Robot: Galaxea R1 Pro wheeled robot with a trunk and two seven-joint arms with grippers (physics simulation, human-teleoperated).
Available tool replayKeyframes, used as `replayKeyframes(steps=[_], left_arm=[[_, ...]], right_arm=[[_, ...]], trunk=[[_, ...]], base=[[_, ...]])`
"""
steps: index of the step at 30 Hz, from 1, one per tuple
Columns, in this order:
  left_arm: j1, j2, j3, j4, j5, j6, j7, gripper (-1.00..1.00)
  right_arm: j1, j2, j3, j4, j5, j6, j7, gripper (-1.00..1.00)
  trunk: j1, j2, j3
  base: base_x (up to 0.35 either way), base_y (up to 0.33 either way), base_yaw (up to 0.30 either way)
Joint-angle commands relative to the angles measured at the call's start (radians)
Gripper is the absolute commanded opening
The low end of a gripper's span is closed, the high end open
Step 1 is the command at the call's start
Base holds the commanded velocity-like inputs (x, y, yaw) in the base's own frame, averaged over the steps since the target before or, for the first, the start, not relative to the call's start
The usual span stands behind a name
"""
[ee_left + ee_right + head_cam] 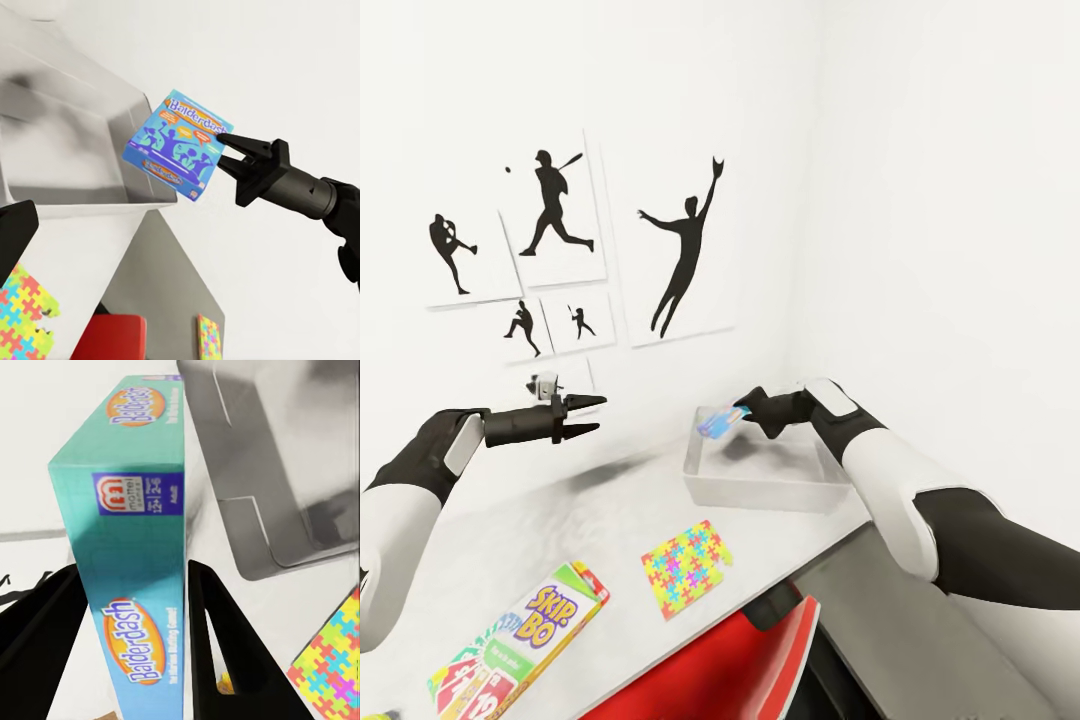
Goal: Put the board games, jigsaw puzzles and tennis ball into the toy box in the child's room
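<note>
Blue Balderdash box [178, 144] pinched in right pincer [222, 154] above toy box [760, 482]; left pincer [590, 416] spread.

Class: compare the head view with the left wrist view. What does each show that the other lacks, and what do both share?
Head view alone: the Skip-Bo box on the table, the silhouette pictures, and the open left gripper.
Left wrist view alone: the Balderdash cover print.
Both: the right gripper holding that game over the toy box, and a jigsaw puzzle.

Blue Balderdash box [178, 142] with purple figures and teal edge; pale grey toy box [770, 488]; puzzle [686, 567] of yellow, green, pink, blue pieces, lower centre; orange-green Skip-Bo box [525, 640], lower left; black silhouette pictures [555, 210].
</note>
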Motion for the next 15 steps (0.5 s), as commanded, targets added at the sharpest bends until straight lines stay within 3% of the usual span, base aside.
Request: replayKeyframes(steps=[1, 15], left_arm=[[-0.001, 0.0, 0.001, 0.0, -0.002, 0.004, -0.005, 1.0], [-0.001, 0.004, 0.001, 0.0, -0.002, 0.004, -0.007, 1.0]], right_arm=[[-0.001, 0.0, 0.006, -0.002, -0.011, 0.0, -0.008, -1.0], [0.001, 0.001, 0.007, -0.013, -0.011, 0.002, -0.002, -1.0]], trunk=[[0.001, -0.002, -0.003], [0.001, -0.002, -0.005]], base=[[0.0, 0.0, -0.147], [0.0, 0.0, -0.024]])
